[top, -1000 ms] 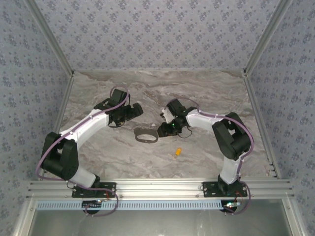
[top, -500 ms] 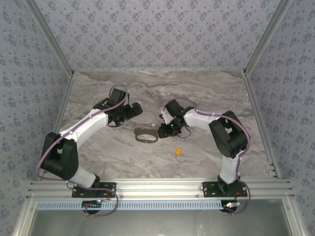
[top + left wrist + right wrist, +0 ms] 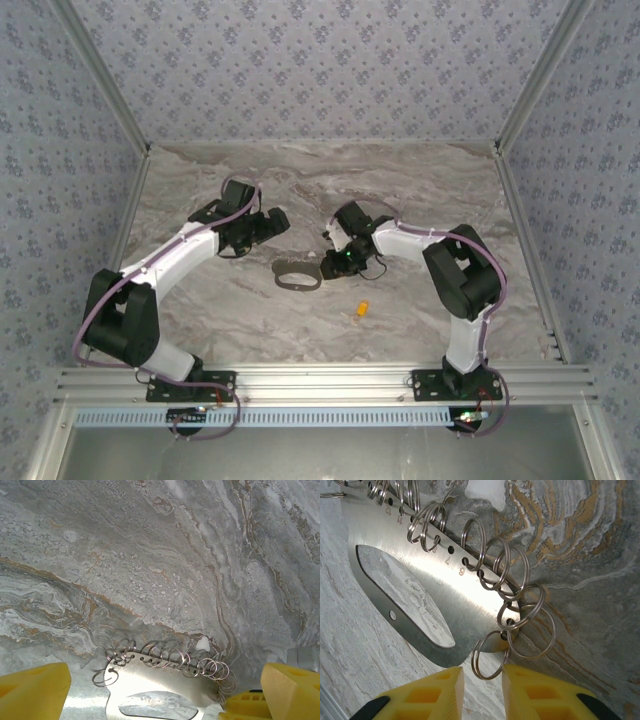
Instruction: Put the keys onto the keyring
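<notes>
The marble counter carries everything. The left end effector hangs wide open and holds nothing. The right end effector has its fingers a narrow gap apart at an end loop of the keyring; I cannot tell whether they grip it. The keyring lies flat between both. The tiny yellow-orange key lies apart, nearer the bases.

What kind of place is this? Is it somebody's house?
Probably a robot test booth, not a house: two robot arms bolted to a metal rail, a marble-look table, and patterned panels boxing it in.
</notes>
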### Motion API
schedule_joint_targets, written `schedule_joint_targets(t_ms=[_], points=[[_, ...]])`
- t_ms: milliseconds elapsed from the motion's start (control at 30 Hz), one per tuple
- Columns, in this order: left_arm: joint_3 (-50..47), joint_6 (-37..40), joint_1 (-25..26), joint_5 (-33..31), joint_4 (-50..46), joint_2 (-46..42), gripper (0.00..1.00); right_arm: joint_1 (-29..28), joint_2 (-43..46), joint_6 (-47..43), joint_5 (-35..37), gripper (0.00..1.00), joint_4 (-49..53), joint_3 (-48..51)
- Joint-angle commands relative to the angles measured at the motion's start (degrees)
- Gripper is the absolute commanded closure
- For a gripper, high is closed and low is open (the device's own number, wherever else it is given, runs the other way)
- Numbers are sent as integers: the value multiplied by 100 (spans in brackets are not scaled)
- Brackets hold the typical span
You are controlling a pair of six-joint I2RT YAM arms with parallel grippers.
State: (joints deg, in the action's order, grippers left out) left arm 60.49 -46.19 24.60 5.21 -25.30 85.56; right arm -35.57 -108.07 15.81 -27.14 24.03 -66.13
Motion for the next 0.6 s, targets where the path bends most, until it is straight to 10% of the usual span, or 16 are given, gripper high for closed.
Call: schedule_joint_targets(t_ms=[0, 567], points=[[-100, -82, -54, 77, 62, -197, 2, -34, -136, -27, 52, 72, 137, -161], [-249, -131, -142, 148, 151, -322, 2, -37, -214, -9, 101, 74, 190, -370]])
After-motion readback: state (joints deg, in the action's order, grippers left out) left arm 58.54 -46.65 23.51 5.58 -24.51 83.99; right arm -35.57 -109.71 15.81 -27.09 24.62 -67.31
